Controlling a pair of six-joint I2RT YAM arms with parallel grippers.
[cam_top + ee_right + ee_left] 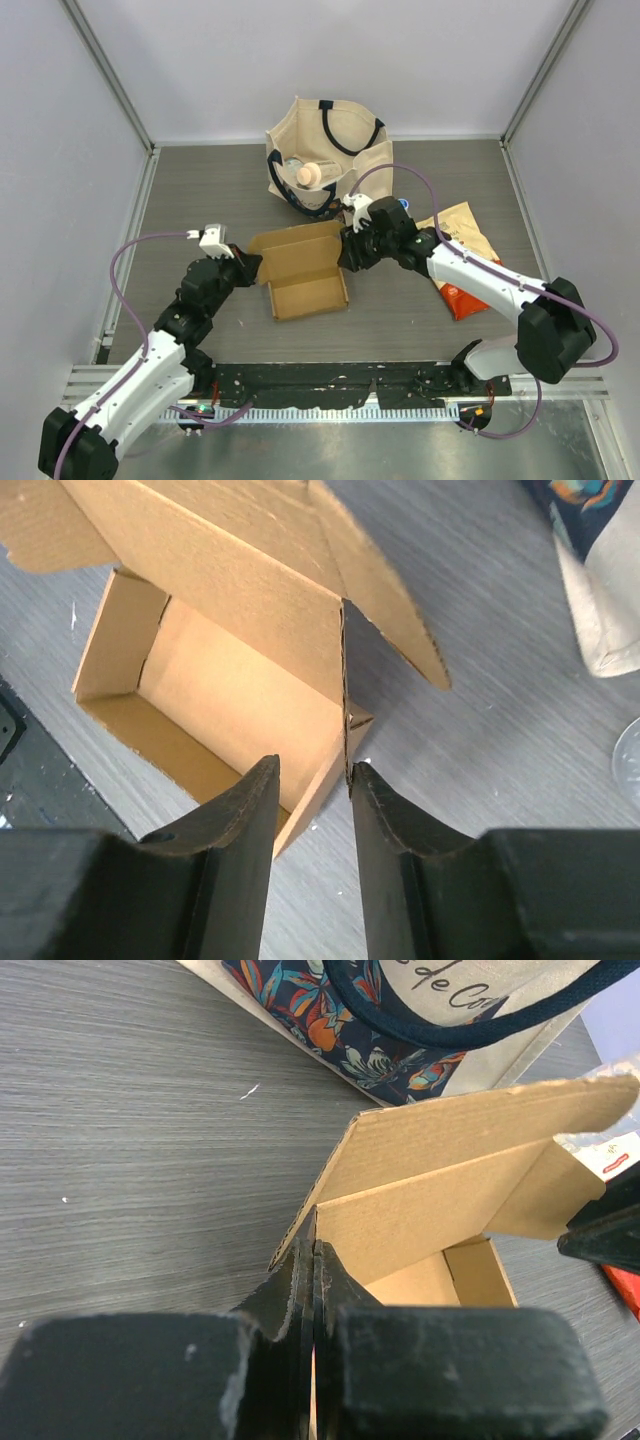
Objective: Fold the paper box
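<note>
The paper box sits half-erected at the middle of the surface, open side up, just in front of the tote bag and left of the snack pouch. Our left gripper is clamped on the box's left wall, with no gap between its fingers. Our right gripper is parted and straddles the upright cardboard edge at the box's right corner. The edge lies close against one finger, with clear space on the other side.

We judge the step in hand to be securing the right wall so that it can be folded.

1. We use the left grasp as an anchor only. Pulling risks creasing the thin board off its line.
2. We centre the right gripper on the edge before closing, so the wall is not pushed sideways.
3. We swing the wall about its crease and do not drag the box.
4. We watch the loose flap splaying outward above that corner.
</note>
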